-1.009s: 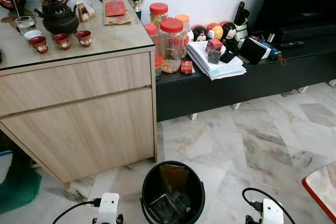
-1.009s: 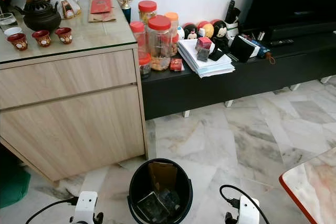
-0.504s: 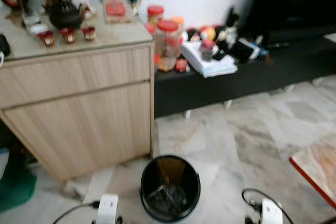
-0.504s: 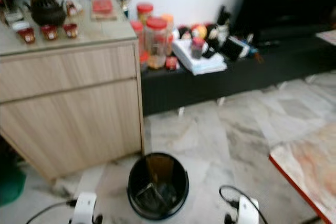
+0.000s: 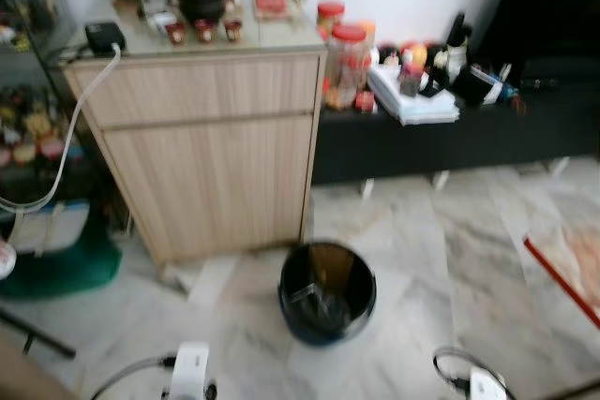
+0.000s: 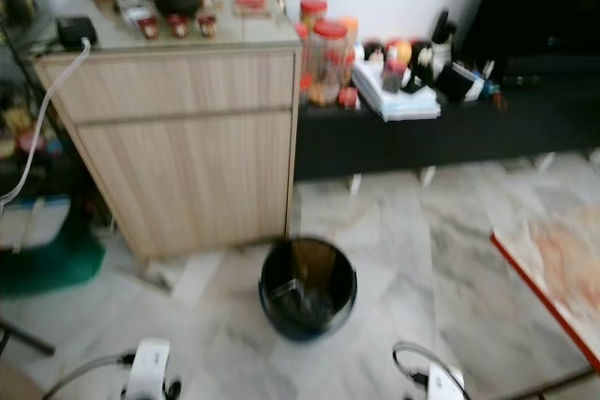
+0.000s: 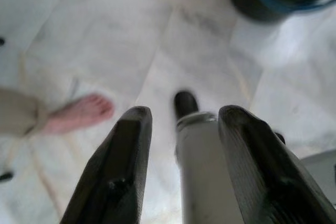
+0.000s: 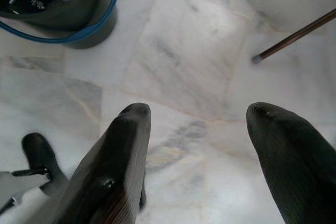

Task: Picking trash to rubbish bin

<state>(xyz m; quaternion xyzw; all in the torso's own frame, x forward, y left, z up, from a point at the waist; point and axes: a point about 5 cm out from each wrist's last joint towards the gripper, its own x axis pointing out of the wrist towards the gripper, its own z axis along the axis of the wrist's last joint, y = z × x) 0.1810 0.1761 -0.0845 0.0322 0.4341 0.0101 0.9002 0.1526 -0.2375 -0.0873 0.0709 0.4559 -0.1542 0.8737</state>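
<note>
Rubbish bin (image 5: 327,291) holding trash on marble floor (image 5: 422,259), both tools released, writing possibly too blurred to read.

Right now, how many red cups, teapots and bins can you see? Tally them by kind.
Red cups: 3
Teapot: 1
Bin: 1
Total: 5

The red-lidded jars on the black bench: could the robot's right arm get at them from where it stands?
Probably not. The jars stand far across the marble floor, beyond the rubbish bin, while the right gripper hangs low and open by the robot's feet.
</note>
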